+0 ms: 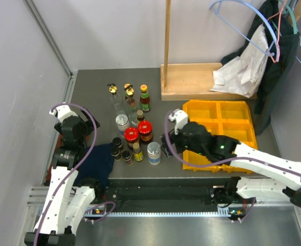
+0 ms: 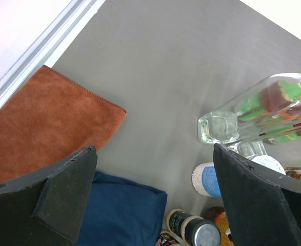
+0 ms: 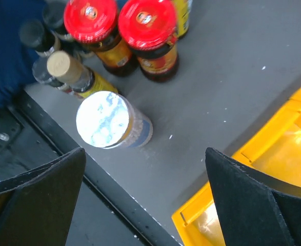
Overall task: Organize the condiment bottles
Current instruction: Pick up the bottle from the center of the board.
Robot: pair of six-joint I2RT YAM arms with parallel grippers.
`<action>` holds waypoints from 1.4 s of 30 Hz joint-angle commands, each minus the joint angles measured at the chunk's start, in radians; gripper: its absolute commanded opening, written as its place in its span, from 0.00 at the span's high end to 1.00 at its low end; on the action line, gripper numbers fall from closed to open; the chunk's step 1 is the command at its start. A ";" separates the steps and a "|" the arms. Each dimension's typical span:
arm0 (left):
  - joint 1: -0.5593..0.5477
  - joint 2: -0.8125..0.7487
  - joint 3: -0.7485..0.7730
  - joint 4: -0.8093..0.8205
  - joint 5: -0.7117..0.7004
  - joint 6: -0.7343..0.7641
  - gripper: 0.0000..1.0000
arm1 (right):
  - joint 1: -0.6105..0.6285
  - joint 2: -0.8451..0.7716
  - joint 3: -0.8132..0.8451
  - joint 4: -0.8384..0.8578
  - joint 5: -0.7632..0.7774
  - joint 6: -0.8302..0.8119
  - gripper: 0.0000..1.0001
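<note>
Grey worktop (image 1: 88,92) carries the condiment bottles (image 1: 145,127) in one tight cluster left of centre. It runs from the tall clear bottles (image 1: 115,100) toward the far edge down to a silver-lidded jar (image 1: 154,149) close to the near edge. A yellow bin (image 1: 242,102) fills the right side, and the compartments that show hold nothing. A blue cloth (image 1: 96,161) lies at the near left corner.

From the left wrist, the left gripper (image 2: 153,154) hangs spread wide with nothing between its jaws, over bare worktop. A brown cloth (image 2: 42,118) lies by the left edge. One of the tall clear bottles stands just beside one finger; a sideways sweep there would likely tip it into its neighbours. The freest room is toward the far left.

From the right wrist, the right gripper (image 3: 145,154) is likewise released and empty, poised near the silver-lidded jar. That jar stands right by the near edge, so a glancing finger could push it off. The red-lidded jars (image 3: 146,20) and small dark-capped bottles (image 3: 35,33) crowd it on the far side and would be easy to clip. A bare strip of worktop separates the jars from the bin.
</note>
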 commanded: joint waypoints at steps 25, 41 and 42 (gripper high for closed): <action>-0.001 -0.012 -0.011 0.018 -0.033 0.029 0.01 | 0.158 0.390 0.163 0.123 0.070 -0.061 0.06; -0.001 -0.009 -0.014 0.015 -0.035 0.031 0.01 | 0.161 0.418 0.186 0.097 0.122 -0.058 1.00; -0.001 -0.010 -0.013 0.015 -0.033 0.029 0.01 | 0.162 0.415 0.195 0.083 0.136 -0.055 1.00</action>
